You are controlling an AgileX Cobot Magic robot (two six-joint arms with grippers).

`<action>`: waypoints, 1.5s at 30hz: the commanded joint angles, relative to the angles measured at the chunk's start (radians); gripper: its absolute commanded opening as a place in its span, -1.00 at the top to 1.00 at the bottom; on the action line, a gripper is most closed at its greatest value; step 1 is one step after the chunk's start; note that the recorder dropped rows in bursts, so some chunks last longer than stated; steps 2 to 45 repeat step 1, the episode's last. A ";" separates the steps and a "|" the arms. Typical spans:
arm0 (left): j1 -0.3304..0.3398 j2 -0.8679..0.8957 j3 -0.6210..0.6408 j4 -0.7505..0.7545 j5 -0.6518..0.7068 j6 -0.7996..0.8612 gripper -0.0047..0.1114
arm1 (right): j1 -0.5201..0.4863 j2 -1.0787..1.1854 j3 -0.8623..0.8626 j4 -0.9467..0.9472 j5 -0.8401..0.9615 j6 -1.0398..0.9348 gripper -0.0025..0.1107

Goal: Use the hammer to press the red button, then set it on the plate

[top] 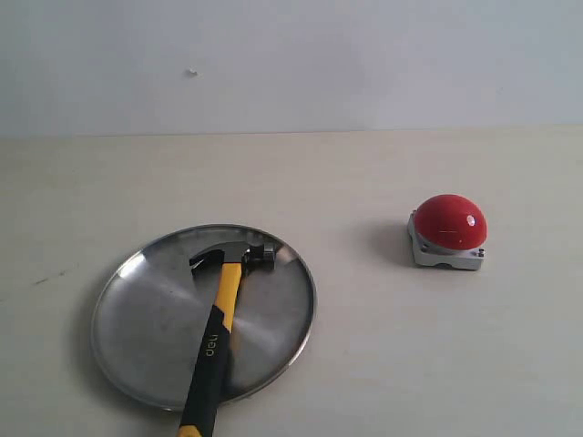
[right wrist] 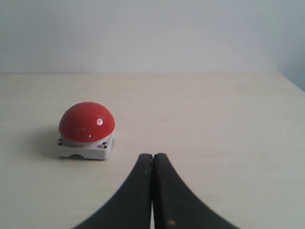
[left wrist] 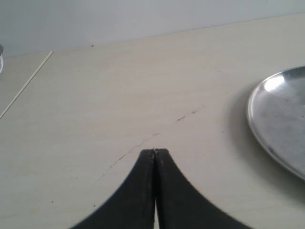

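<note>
Pictured: the hammer at rest on the plate, dark steel head close to the far rim, claw curving left and striking face turned right. Yellow-and-black handle slanting toward the near edge of the exterior view and reaching out past the plate's rim. Pale lettering on the black grip, reading "deli". No gripper on it or near it in that view.

To the right, well apart from the plate: the red button, a glossy dome on a square grey base, alone on the pale table. Behind, a plain light wall.

In the left wrist view: the left gripper, black jaws pressed together tip to tip with nothing between them, over tabletop marked by a thin dark scratch. One curved edge of the plate in sight nearby, clear of the jaws.

In the right wrist view: the right gripper, likewise closed tight on nothing. The red button near the tips, apart from them, with a bright glint on its dome.
</note>
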 commanded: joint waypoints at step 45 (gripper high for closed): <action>0.002 -0.005 0.001 -0.007 -0.002 -0.001 0.92 | -0.005 -0.006 0.005 -0.006 -0.005 0.000 0.96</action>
